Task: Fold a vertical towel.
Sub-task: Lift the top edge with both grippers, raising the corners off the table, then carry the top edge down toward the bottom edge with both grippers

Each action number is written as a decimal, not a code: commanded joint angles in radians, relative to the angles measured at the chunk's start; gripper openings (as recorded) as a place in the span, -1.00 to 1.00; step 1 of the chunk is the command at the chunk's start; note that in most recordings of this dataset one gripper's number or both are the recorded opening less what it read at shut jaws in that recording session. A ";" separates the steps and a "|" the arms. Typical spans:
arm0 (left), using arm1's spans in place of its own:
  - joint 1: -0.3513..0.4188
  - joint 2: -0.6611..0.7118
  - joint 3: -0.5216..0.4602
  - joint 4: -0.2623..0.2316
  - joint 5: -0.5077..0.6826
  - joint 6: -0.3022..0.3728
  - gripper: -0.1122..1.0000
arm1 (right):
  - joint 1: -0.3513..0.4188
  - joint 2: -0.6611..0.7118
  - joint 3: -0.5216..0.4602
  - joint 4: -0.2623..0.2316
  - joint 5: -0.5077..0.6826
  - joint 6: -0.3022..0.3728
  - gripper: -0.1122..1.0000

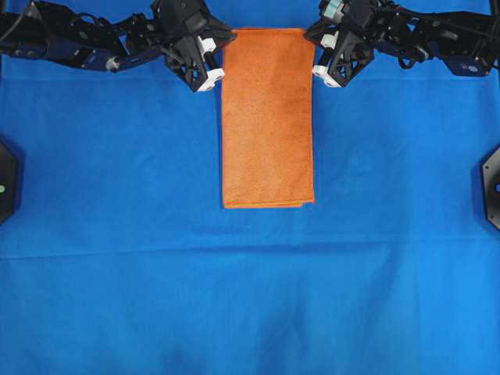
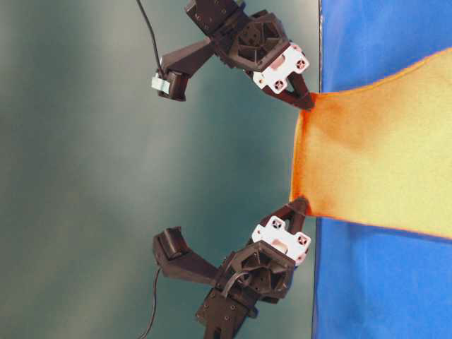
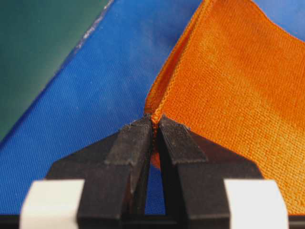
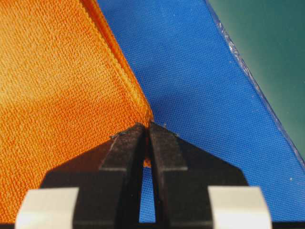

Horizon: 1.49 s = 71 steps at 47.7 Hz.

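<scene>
Clamped on the two far corners of the orange terry towel [image 1: 268,117], one corner per gripper. Left gripper [image 3: 155,125] pinched tight on the towel's left corner, black fingertips [image 3: 136,138] pressed together with only the hem between them. Right gripper [image 4: 147,130] likewise closed on the opposite corner, cloth fanning away from the tips and up to the left in its wrist view. Judged to be the carry-over step of the fold: far edge lifted off the blue sheet [image 1: 117,195], rest of the towel lying flat and running away from both grippers toward the near hem.

To do well:
- Keep both grips firm; no loosening until the lifted edge sits on the near hem.
- Keep the grippers level with each other, so the raised edge seen in the table-level view [image 2: 300,159] stays straight rather than sagging in the middle.
- Hold the spacing between grippers equal to the towel's width; drawing together would bunch the cloth, pulling apart would strain the hems.
- Travel both at the same pace toward the near end; one leading would skew the fold.
- Lift enough to avoid dragging the flat part along the sheet.
- Lay corners onto corners, then release both together.
</scene>
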 commanded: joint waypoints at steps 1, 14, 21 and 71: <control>0.003 -0.038 -0.002 -0.002 0.014 0.002 -0.74 | -0.012 -0.037 -0.011 -0.002 0.006 0.003 -0.73; -0.032 -0.169 0.046 -0.002 0.038 0.006 -0.74 | 0.015 -0.150 0.005 -0.002 0.046 0.006 -0.73; -0.080 -0.232 0.064 -0.002 0.075 0.006 -0.74 | 0.058 -0.224 0.021 -0.002 0.075 0.012 -0.73; -0.480 -0.166 0.176 -0.003 0.118 -0.055 -0.74 | 0.488 -0.247 0.204 0.017 0.098 0.268 -0.73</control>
